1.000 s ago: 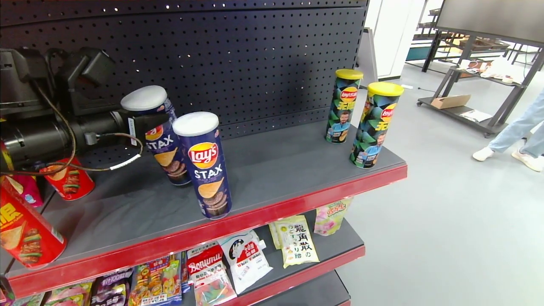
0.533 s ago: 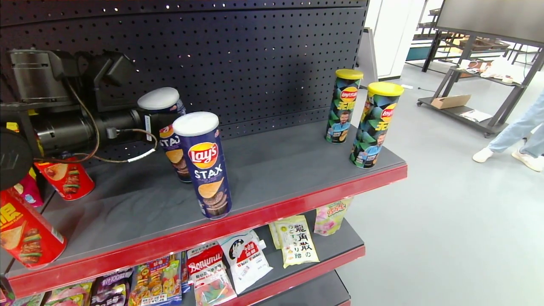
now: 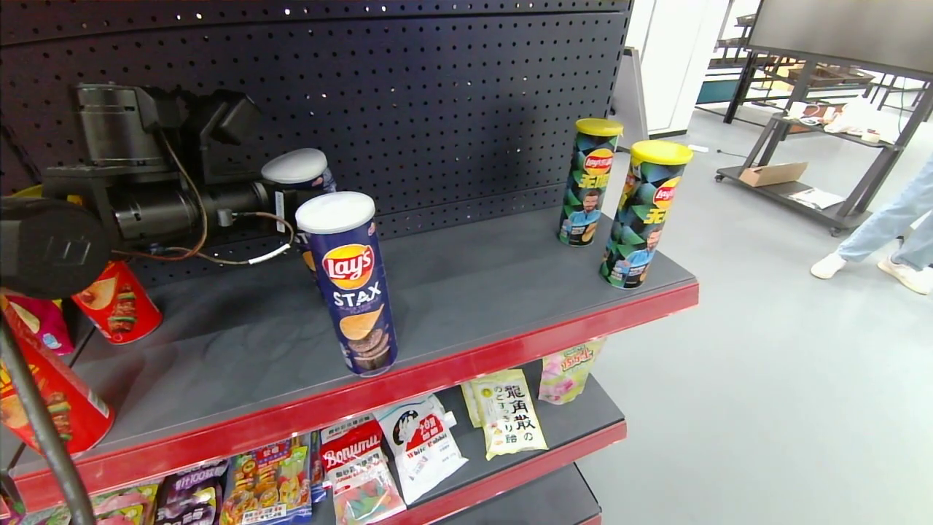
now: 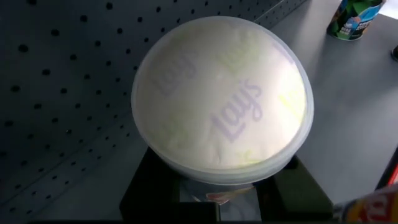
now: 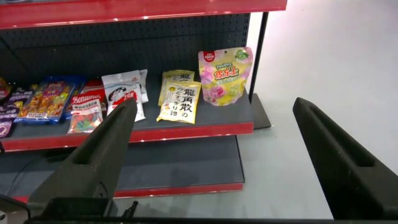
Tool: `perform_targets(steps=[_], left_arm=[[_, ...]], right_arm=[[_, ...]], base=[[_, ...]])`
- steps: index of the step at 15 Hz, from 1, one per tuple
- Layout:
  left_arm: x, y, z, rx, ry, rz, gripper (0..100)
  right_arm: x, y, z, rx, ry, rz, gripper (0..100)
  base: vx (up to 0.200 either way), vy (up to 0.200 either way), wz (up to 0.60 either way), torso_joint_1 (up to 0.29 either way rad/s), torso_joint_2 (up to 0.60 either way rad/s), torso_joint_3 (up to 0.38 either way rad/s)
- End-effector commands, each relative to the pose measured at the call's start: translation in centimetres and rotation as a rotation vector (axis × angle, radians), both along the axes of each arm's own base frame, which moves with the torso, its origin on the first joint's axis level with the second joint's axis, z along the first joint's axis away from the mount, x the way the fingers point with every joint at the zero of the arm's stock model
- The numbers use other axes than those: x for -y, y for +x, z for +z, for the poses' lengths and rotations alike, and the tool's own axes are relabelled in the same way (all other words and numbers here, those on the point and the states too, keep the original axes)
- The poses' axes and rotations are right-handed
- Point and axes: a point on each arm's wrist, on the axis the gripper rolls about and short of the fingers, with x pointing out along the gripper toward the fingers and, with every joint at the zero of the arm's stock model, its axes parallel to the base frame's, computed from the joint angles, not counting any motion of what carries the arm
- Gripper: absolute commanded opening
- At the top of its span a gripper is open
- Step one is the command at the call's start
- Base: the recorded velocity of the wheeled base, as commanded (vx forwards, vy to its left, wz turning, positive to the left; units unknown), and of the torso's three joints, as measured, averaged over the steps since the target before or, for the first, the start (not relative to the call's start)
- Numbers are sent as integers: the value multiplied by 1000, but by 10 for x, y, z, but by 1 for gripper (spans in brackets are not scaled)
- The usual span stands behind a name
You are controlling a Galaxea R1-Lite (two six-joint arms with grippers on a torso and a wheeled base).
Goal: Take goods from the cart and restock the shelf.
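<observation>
A blue chip can with a white lid (image 3: pixel 295 166) stands upright near the pegboard on the top shelf (image 3: pixel 466 292). My left gripper (image 3: pixel 280 204) is shut on its side. It sits just behind a second blue can (image 3: pixel 350 284) that stands free near the shelf's red front edge. The left wrist view looks down on the held can's lid (image 4: pixel 221 93), with the dark jaws on either side below it. My right gripper (image 5: pixel 211 168) is open and holds nothing. It is low down, facing the lower shelves.
Two green cans with yellow lids (image 3: pixel 590 182) (image 3: pixel 645 215) stand at the shelf's right end. Red cans (image 3: pixel 116 306) (image 3: pixel 44 408) stand at the left. Snack bags (image 5: pixel 180 93) lie on the lower shelves. A thin dark rod (image 3: pixel 36 430) crosses the lower left corner.
My left arm has carried the held blue can to the right and back toward the pegboard, so it now sits partly hidden behind the front can. The dark rod has come into view.
</observation>
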Motion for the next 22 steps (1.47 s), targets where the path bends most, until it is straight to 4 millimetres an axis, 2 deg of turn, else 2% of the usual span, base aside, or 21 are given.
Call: perform_targets(steps=[1,7,22], left_arm=[[1,7,-3,-5,2,-1,0],[8,19,-1,9,-5,-37,0],[12,23,-8,-2,31,-63,0]], right_arm=[[0,0,0,-2,-1,0,100],[0,0,0,-2,1,0,100],[0,0,0,-2,1,0,100]], base=[[0,0,0,0,0,0],[0,0,0,0,0,0],[0,0,0,0,0,0]])
